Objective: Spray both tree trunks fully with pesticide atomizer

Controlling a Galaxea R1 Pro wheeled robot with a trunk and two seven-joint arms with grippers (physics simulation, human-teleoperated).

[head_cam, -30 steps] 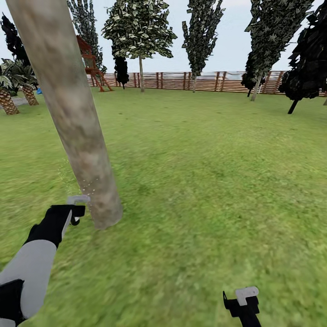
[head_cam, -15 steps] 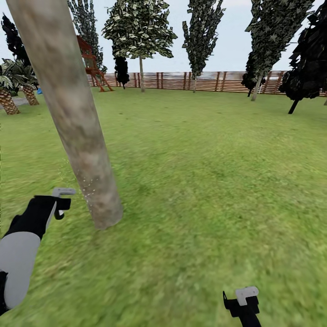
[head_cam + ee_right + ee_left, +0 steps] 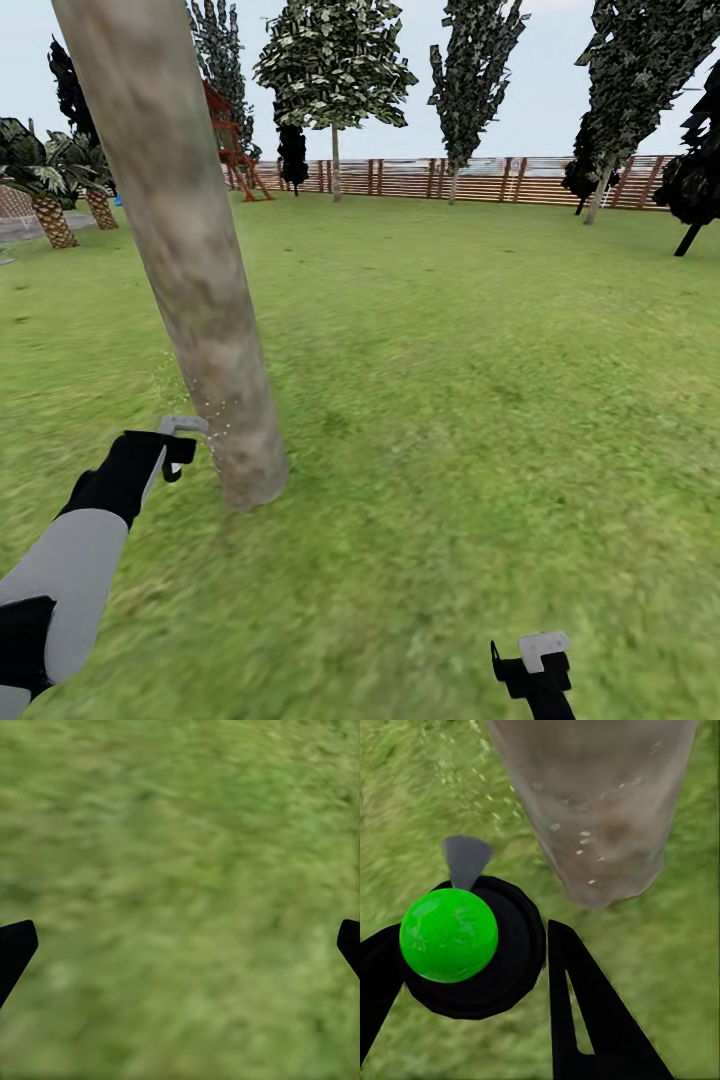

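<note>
Across the last second the whole head view slid: trunk [image 3: 190, 270], fence [image 3: 480, 178] and far trees all sat further right, so the camera had turned, not the scenery. Against the trunk, the left claw [image 3: 172, 448] had pulled back to the left half a second ago and by now was close beside the trunk's base again, at centre left of the frame. It was clamped on the atomizer [image 3: 465, 941], whose green cap and black body filled the lower left of the left wrist view, grey nozzle aimed at the trunk. White pesticide specks [image 3: 205, 415] dotted the low bark, so I judged spraying of this tree under way, coverage still thin.

The trunk's top was cut off at the frame edge, and its far side was hidden.

At lower right, the right claw [image 3: 535, 665] hung spread and empty over grass [image 3: 180, 885].
</note>
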